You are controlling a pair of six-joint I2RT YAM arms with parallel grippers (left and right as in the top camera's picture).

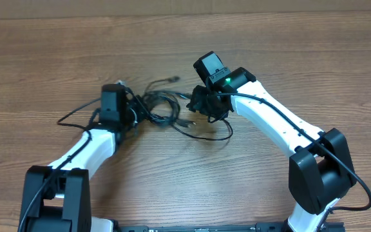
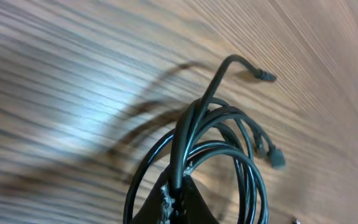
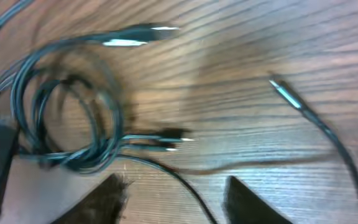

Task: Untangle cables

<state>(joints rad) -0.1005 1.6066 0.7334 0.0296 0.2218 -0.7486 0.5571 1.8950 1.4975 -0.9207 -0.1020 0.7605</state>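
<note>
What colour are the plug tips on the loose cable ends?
Silver plug tips on black cables; clearest in the right wrist view.

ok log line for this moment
left end effector: shut on cables | right end effector: open, strand between jaws | untangling: not done

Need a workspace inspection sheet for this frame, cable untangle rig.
Surface: wood-grain table.
Job's things: cable bundle in loose loops mid-table, plugs splayed outward.
Clutter: nothing seen.
Grippers: left gripper shut on the bundle; right gripper open, one strand running between its fingers.
Cables: arm cables routed along both arms.
Surroundings: pale strip beyond the far edge, cannot tell what.
</note>
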